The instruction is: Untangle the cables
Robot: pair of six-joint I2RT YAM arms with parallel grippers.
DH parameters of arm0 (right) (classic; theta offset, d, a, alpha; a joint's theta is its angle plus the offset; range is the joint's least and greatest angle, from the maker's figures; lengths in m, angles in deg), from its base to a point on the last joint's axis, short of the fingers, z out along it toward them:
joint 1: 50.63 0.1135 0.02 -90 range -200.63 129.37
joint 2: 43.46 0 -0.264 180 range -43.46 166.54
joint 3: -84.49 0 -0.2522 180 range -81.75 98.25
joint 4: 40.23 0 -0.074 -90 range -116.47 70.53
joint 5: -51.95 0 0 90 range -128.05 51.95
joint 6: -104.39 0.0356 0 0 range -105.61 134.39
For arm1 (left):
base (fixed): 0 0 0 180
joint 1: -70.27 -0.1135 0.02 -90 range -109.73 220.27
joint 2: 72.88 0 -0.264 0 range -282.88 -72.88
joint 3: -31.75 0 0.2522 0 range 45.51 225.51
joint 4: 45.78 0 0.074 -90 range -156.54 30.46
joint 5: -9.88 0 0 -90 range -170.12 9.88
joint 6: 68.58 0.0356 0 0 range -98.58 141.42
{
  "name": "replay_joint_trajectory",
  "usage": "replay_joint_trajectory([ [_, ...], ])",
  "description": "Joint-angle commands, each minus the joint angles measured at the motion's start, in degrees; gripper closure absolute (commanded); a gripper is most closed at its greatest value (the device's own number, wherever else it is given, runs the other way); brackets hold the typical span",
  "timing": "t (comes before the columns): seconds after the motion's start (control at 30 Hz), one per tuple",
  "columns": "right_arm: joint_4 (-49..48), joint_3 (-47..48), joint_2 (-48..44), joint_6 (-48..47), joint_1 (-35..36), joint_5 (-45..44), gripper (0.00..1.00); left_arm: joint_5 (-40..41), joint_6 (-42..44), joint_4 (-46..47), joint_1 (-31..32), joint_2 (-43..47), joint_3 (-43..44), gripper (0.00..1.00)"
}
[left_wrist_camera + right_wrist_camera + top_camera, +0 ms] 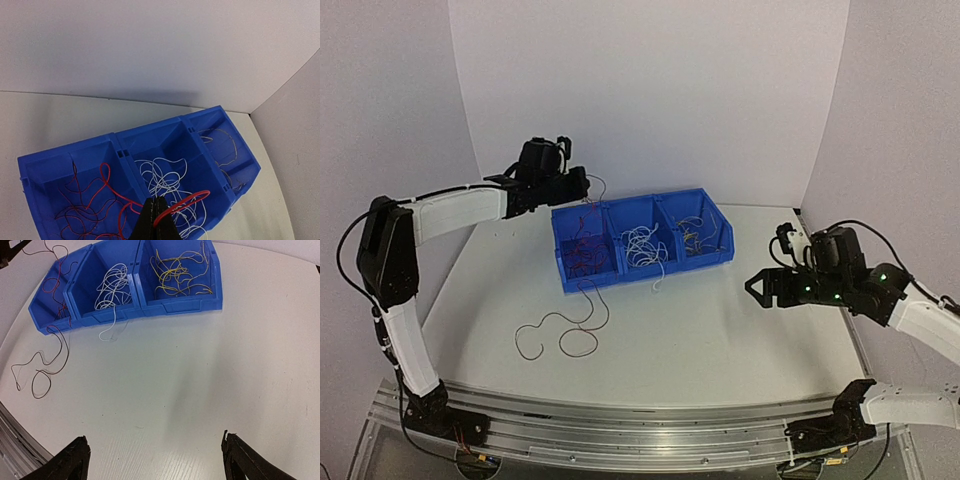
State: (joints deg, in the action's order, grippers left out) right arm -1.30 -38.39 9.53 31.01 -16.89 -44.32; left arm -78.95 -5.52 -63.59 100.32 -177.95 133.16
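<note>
A blue bin (570, 280) with three compartments holds dark red cables (582, 258) on the left, white cables (645, 247) in the middle and yellow-orange cables (692, 235) on the right. My left gripper (588, 184) is shut on a red cable (182, 205) just above the bin's left compartment; in the left wrist view (155, 201) the cable loops out past the closed fingertips. The cable trails over the bin's front onto the table (560, 330). My right gripper (752, 284) is open and empty, well above the table right of the bin. A white cable end (107, 332) hangs over the bin front.
The blue bin also shows in the right wrist view (50, 322) at top left. White walls enclose the table at back and both sides. A metal rail (640, 430) runs along the near edge.
</note>
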Motion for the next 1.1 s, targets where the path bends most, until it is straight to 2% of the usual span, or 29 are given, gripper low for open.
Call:
replay_joint_trajectory([
  [0.0,0.42,-0.7,-0.97,1.76,-0.05,-1.25,0.11,8.09,0.89,-3.34,0.99,-5.17,0.56,1.0],
  [0.13,0.97,-1.58,-2.33,2.45,-0.05,-1.78,0.11,14.57,-4.72,-8.03,1.07,-7.22,0.2,1.0],
  [0.33,2.22,-3.13,-5.38,3.83,-0.06,-4.21,0.11,19.26,-12.44,-17.64,1.92,-8.89,1.57,1.0],
  [0.4,2.63,-3.57,-6.33,4.2,-0.06,-4.67,0.11,19.71,-13.23,-20.97,2.23,-9.85,4.08,0.96],
  [0.47,2.93,-3.71,-6.95,4.27,-0.04,-4.69,0.1,19.78,-10.8,-23.35,3.43,-10.47,7.85,0.84],
  [0.57,3.14,-3.63,-7.45,4.3,-0.06,-4.55,0.1,20.76,-6.27,-25.61,5.84,-10.3,13.34,0.56],
  [0.63,3.37,-3.44,-7.47,4.4,-0.05,-4.5,0.1,20.93,-4.81,-26.66,7.1,-9.04,15.91,0.41],
  [0.73,3.75,-3.35,-7.77,4.95,-0.07,-4.13,0.1,20.08,-4.23,-28.26,8.08,-5.57,16.85,0.24],
  [0.8,3.82,-3.63,-8.25,5.23,-0.05,-3.99,0.1,19.51,-4.02,-29.6,8.96,-3.12,16.33,0.16],
  [0.87,3.84,-3.96,-8.58,5.4,-0.08,-4.0,0.1,20.13,-3.97,-31.31,10.29,0.5,14.61,0.03],
  [0.97,3.97,-4.35,-8.87,5.34,-0.06,-4.11,0.1,20.68,-4.83,-34.31,12.96,6.64,9.74,0.0],
  [1.07,4.05,-4.43,-9.0,5.02,-0.06,-3.63,0.1,17.25,-3.39,-34.07,16.81,15.54,-1.01,0.0],
])
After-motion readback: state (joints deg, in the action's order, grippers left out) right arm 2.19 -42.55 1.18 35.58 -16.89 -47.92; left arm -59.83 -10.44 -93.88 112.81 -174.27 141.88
